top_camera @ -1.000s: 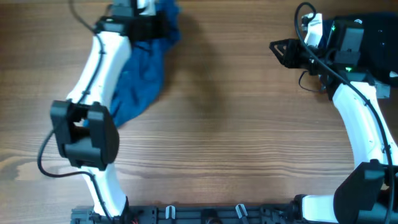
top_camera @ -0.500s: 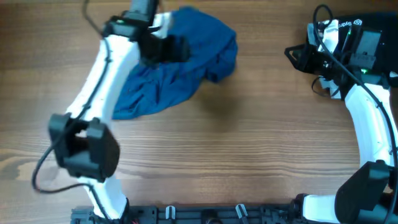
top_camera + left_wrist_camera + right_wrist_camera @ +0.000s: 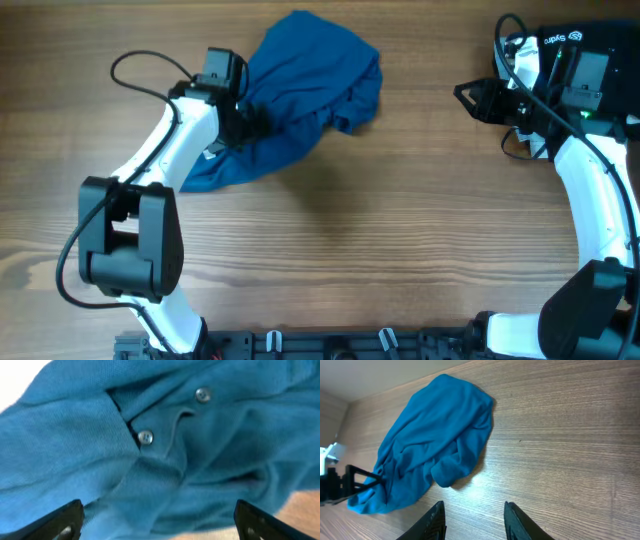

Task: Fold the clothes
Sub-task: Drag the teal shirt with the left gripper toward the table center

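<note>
Wood-grain table (image 3: pixel 400 250) fills my overhead feed. The clothes (image 3: pixel 300 90) are one rumpled mid-blue heap at the far side, left of centre: the bulk is bunched toward the far edge and a narrower tail trails toward the near left. In the right wrist feed the same heap (image 3: pixel 430 445) lies flat on the wood with a rolled lump at its near edge. The left arm (image 3: pixel 165 160) reaches from the near-left base up to the heap's left side, and a black cable (image 3: pixel 140 65) loops above it. The right arm (image 3: pixel 590 190) is parked at far right, well apart from the fabric. The left gripper (image 3: pixel 248 122) sits right at the heap's left edge. From its wrist cam (image 3: pixel 160 520) both fingers are spread wide at the frame's bottom corners, with fabric (image 3: pixel 200 460) filling the view ahead of them and nothing pinched. The right gripper (image 3: pixel 468 97) points toward the heap; its fingers (image 3: pixel 437 520) are spread over bare wood and hold nothing. Smallest bits: an open placket with two small buttons, one (image 3: pixel 202 394) higher, one (image 3: pixel 145 437) lower left.
</note>
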You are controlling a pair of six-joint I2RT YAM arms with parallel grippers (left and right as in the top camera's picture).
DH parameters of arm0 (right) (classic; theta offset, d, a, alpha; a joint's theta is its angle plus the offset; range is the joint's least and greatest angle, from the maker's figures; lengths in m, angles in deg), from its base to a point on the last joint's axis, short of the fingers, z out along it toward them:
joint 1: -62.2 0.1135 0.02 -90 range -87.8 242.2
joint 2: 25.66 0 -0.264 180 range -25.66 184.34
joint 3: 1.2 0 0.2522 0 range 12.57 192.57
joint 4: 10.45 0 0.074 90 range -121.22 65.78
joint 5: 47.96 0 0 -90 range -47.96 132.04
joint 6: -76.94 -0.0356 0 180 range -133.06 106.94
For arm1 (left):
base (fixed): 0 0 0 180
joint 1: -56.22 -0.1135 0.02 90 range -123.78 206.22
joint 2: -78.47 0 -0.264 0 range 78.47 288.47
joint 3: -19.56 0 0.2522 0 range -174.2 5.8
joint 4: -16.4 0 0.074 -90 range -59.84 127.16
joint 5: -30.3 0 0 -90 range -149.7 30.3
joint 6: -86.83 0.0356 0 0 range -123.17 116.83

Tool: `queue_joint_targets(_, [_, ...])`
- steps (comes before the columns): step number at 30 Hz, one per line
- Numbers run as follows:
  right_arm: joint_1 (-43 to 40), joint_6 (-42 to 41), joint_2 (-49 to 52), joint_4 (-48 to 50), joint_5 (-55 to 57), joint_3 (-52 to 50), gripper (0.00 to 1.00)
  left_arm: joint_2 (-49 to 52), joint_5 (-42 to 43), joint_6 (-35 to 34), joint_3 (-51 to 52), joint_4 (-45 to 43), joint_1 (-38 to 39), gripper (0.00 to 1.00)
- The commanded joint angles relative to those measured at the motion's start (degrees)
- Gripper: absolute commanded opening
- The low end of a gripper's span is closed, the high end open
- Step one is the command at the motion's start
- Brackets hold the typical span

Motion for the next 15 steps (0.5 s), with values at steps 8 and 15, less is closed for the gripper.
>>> queue_joint_targets(8, [0.26, 0.98, -0.94, -0.02, 0.50, 0.81, 0.39, 0.22, 0.94, -2.40, 7.32, -9.14, -0.63, 0.04])
queue_joint_targets(15, [0.26, 1.03, -0.94, -0.04, 1.60, 0.81, 0.39, -9.09, 0.98, 4.24, -3.45, -2.56, -3.10, 0.04])
